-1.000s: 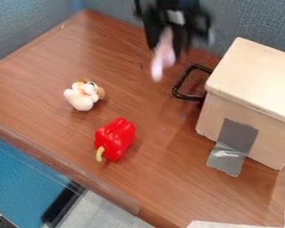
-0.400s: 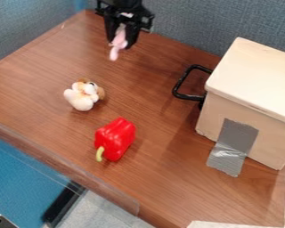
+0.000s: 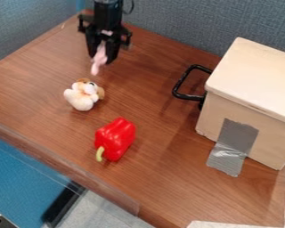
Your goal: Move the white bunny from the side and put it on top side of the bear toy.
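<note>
At the upper left, the black gripper hangs over the back of the table, shut on a small pinkish-white bunny. The bunny dangles down between the fingers, its lower end free. Just below it in the view, a small white and brown plush toy, seemingly the bear, lies on the wooden table. A short gap shows between bunny and plush toy.
A red toy pepper with a green stem lies nearer the front edge. At the right stands a pale wooden box with grey tape and a black handle. Blue-grey partitions border the back.
With the bunny held, the gripper has swung left from near the box handle, then come lower and closer to the plush toy. The toy and the pepper have stayed in place.
</note>
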